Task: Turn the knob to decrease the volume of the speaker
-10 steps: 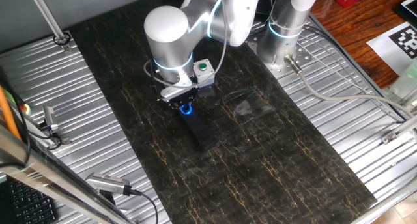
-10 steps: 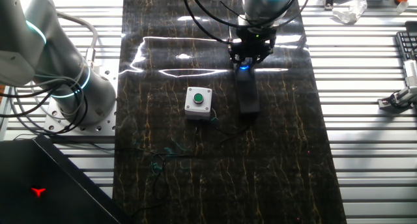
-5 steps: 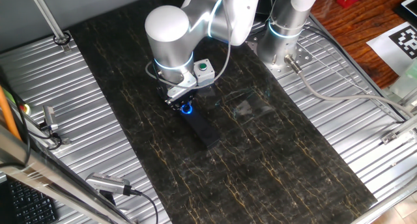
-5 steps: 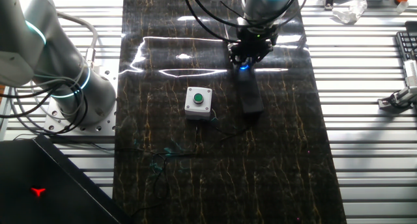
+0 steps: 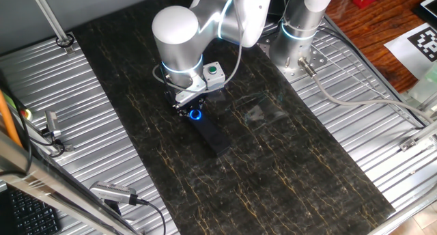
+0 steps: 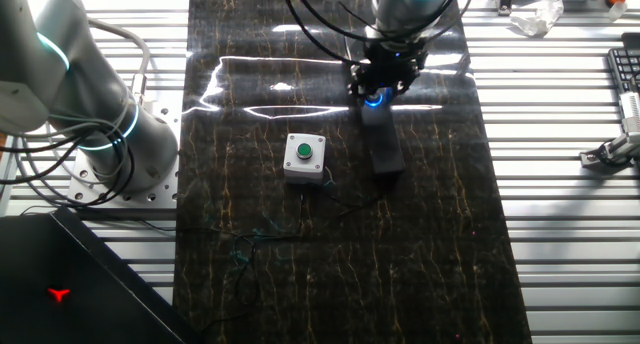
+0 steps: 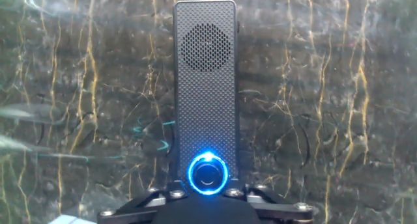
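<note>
One gripper [image 5: 194, 109] hangs straight down over the knob [image 7: 208, 174], and we cannot tell whether its fingers clasp it. We see that round, blue-ringed dial at one end of the speaker [image 7: 205, 87], a slim black perforated bar flat on the dark gold-veined mat [image 6: 300, 264], with ribbed metal tabletop [image 6: 560, 214] on both sides.

The arm's bent over with its wrist pointing straight down, tool [image 5: 194, 111] hanging low near the counter, can't really tell how its fingers are set.
</note>
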`<state>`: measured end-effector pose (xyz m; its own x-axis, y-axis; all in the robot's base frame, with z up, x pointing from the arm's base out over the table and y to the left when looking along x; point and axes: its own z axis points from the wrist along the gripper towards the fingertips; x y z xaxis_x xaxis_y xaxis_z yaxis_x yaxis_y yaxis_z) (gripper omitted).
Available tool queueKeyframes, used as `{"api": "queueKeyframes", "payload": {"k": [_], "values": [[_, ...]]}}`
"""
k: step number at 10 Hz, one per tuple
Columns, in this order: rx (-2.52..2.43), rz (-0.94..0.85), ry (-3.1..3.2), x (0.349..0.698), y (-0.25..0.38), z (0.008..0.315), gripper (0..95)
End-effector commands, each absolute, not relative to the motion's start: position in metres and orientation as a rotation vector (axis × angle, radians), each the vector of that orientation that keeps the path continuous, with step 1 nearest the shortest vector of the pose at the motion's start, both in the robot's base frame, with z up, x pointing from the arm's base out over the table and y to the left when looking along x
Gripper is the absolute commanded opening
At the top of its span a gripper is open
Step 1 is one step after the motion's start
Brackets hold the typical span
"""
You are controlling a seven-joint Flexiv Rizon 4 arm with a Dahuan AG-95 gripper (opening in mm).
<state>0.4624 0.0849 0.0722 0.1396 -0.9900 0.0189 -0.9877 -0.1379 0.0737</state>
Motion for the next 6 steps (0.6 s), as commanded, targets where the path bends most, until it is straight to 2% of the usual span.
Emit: {"api": "queueKeyframes", "payload": {"k": [1,3,4,5,6], "values": [[2.228,-0.048,-2.114,0.465,0.085,0.093,57.0],[1.911,-0.036,-2.404,0.465,0.087,0.122,57.0],[1.561,-0.030,-2.639,0.466,0.091,0.144,57.0],[1.397,-0.026,-2.726,0.466,0.094,0.153,38.0],[0.956,-0.013,-2.900,0.467,0.103,0.175,0.0]]}}
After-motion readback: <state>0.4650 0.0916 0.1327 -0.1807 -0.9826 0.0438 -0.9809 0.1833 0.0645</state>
